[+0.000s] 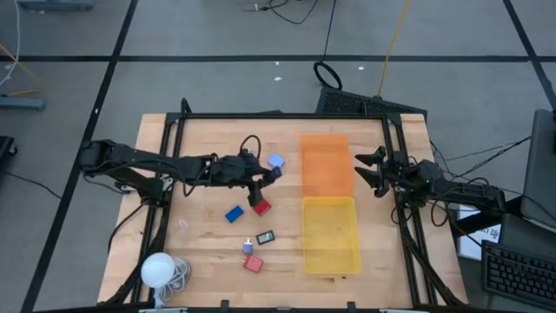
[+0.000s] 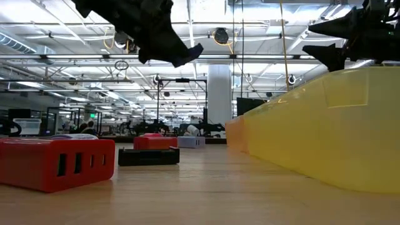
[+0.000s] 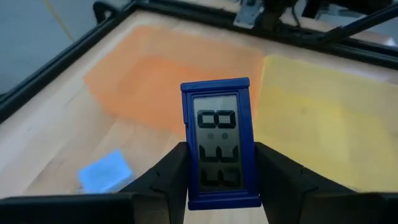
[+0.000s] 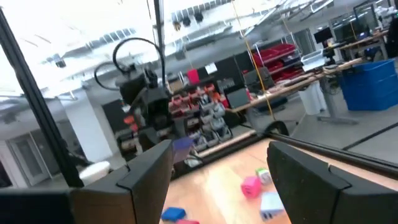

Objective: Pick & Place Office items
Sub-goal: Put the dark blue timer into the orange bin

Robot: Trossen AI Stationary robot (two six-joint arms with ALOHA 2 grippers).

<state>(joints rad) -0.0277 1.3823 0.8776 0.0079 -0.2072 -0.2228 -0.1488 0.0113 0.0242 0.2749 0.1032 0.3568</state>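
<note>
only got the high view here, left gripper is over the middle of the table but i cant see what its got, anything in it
Observer: Yes. The left wrist view shows the left gripper shut on a small blue digital clock, held upright between its fingers.
Operator: is it off the table or still down
Observer: Off it. In the low view the left gripper hangs well above the wood, over the red block and the flat black piece.
Operator: what is it facing
Observer: From the left wrist view, the orange tray and the yellow tray lie ahead of the clock.
Operator: right gripper doing anything
Observer: The right gripper is open and holds nothing.
</note>
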